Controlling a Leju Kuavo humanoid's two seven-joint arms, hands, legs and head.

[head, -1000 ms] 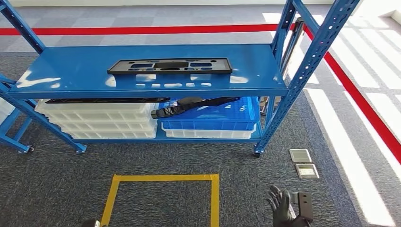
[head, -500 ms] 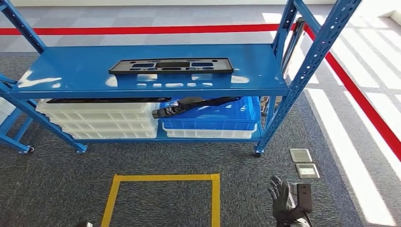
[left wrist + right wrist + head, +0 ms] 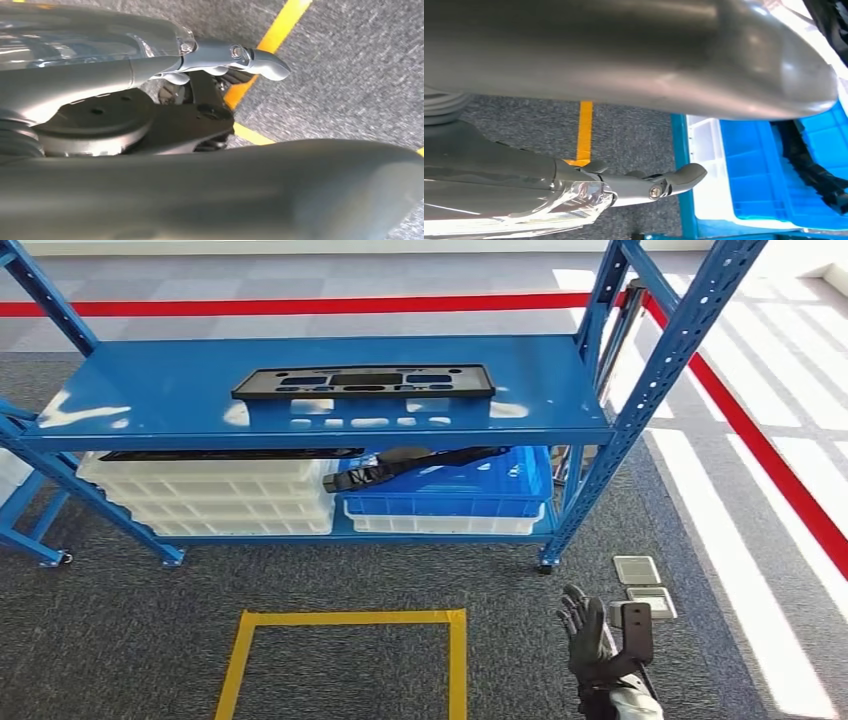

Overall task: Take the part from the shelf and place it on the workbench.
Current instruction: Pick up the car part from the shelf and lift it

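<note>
A long flat black part [image 3: 363, 381] with cut-out slots lies on the top board of the blue shelf [image 3: 140, 400], near its middle. My right hand [image 3: 590, 640] is raised low at the right, over the carpet and well short of the shelf; its fingers are spread and hold nothing. In the right wrist view the right hand [image 3: 589, 185] shows a thick thumb and an outstretched finger, with nothing between them. In the left wrist view my left hand [image 3: 160, 110] hangs over the carpet and a yellow tape line [image 3: 280, 30], fingers apart, holding nothing.
The lower shelf carries stacked white trays [image 3: 210, 495] and a blue crate [image 3: 470, 490] with a black strap-like part [image 3: 400, 465] across it. A yellow tape square [image 3: 455, 660] marks the carpet in front. Two floor sockets [image 3: 640, 585] lie at the right, and a red line [image 3: 780, 480] runs past the rack.
My right hand has risen and moved a little forward towards the shelf. The dark bit of my left hand at the bottom edge has dropped out of the head view.
</note>
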